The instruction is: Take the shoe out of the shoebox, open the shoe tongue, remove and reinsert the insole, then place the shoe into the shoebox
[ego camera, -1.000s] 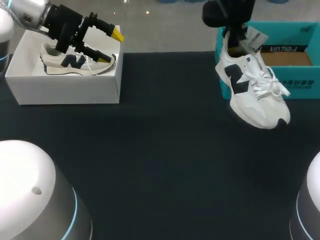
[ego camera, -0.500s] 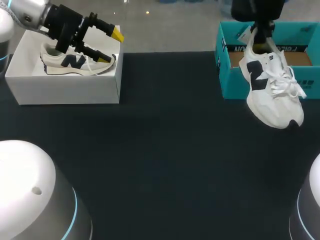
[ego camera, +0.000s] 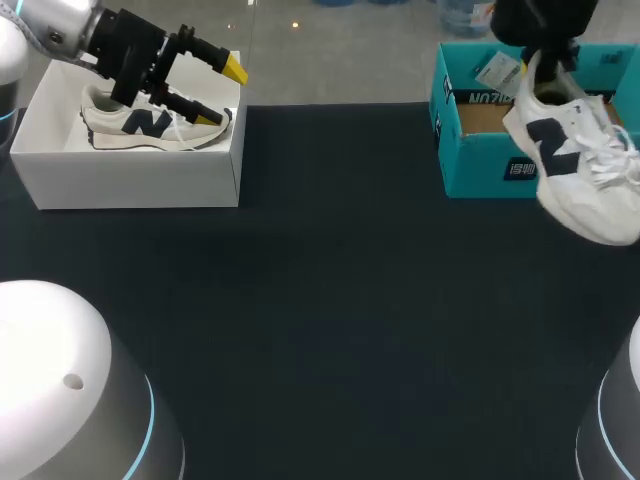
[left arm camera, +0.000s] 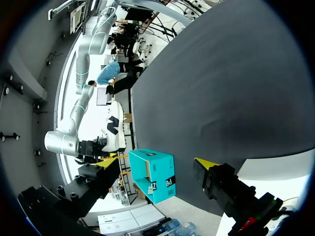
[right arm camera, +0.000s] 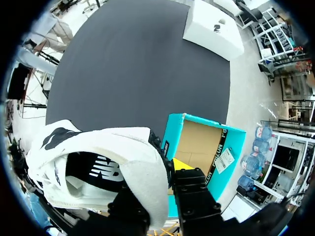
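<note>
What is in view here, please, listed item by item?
table: one, black, bearing both boxes.
white shoebox: one, white, far left, open.
cream shoe: one, cream and navy, inside the white shoebox.
teal shoebox: one, teal, far right, open.
white shoe: one, white and navy, held aloft by the teal shoebox.
left gripper: one, black, yellow-tipped, open above the cream shoe.
right gripper: one, black, shut on the white shoe's heel.

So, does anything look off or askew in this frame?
Only the white shoe: it hangs tilted, toe down, laces dangling, pinched at the heel collar by the right hand, by the teal shoebox rather than in it. Nothing spilled or damaged.
</note>
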`<state>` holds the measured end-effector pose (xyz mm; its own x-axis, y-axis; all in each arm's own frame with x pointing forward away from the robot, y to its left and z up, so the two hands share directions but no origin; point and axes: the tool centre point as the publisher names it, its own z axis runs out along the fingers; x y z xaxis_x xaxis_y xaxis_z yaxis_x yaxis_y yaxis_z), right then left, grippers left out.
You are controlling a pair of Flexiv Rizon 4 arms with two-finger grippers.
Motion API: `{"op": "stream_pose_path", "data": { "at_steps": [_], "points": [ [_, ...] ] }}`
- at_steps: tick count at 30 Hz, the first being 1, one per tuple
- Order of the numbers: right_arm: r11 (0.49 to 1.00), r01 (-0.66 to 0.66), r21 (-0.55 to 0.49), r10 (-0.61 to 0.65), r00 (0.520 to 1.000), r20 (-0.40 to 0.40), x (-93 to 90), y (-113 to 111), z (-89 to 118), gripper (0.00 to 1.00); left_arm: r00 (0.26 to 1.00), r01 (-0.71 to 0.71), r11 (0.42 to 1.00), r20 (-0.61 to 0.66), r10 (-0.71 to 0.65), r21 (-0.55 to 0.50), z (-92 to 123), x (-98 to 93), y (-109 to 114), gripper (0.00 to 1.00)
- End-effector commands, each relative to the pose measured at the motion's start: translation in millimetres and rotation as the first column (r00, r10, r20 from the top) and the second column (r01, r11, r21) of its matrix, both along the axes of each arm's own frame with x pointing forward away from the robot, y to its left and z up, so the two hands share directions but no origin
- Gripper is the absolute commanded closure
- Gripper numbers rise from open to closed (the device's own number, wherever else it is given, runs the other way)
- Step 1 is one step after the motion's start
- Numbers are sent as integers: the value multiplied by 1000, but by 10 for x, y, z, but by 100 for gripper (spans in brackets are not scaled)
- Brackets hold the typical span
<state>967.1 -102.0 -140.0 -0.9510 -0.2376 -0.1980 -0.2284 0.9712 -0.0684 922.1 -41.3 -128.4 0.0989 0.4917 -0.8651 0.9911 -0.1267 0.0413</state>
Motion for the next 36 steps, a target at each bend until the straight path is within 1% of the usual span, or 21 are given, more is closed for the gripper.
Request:
{"op": "stream_pose_path", "data": {
  "at_steps": [1,2,5,6,8,11,12,14,16,17,19,21,22,36],
  "points": [
    [999,-47,21,47,999,-21,109,-425,-3,100,1000,-1,1000,2,1,3,0,-9,1,0],
    [999,-46,3,46,999,-27,141,-485,-10,100,1000,-1,1000,2,1,3,0,-9,1,0],
    [999,1,-47,-3,999,-51,266,-661,-23,100,1000,-1,1000,2,1,3,0,-9,1,0],
    [997,24,-77,-28,998,-57,304,-714,-26,100,1000,-1,1000,2,1,3,0,-9,1,0],
    [996,44,-78,-48,997,-57,370,-798,-20,100,1000,-1,1000,2,1,3,0,-9,1,0],
    [988,117,-105,-123,991,-51,495,-943,-28,100,1000,-1,1000,2,1,3,0,-9,1,0],
    [982,145,-119,-150,988,-32,557,-1003,-19,100,1000,-1,1000,2,1,3,0,-9,1,0],
    [980,173,-101,-176,984,-19,633,-1075,14,100,1000,-1,1000,2,1,3,0,-9,1,0],
    [974,196,-116,-198,980,-5,701,-1157,18,100,1000,-1,1000,2,1,3,0,-9,1,0],
    [974,204,-100,-205,979,-7,723,-1188,23,100,1000,-1,1000,2,1,3,0,-9,1,0],
    [974,202,-99,-203,979,0,742,-1219,31,100,1000,-1,1000,2,1,3,0,-9,1,0],
    [977,200,-76,-201,980,-2,754,-1229,42,100,1000,-1,1000,2,1,3,0,-9,1,0],
    [972,226,-60,-226,974,-3,767,-1238,48,100,1000,-1,1000,2,1,3,0,-9,1,0],
    [972,226,-60,-226,974,-3,767,-1238,48,100,1000,-1,1000,2,1,3,0,-9,1,0]
  ]
}}
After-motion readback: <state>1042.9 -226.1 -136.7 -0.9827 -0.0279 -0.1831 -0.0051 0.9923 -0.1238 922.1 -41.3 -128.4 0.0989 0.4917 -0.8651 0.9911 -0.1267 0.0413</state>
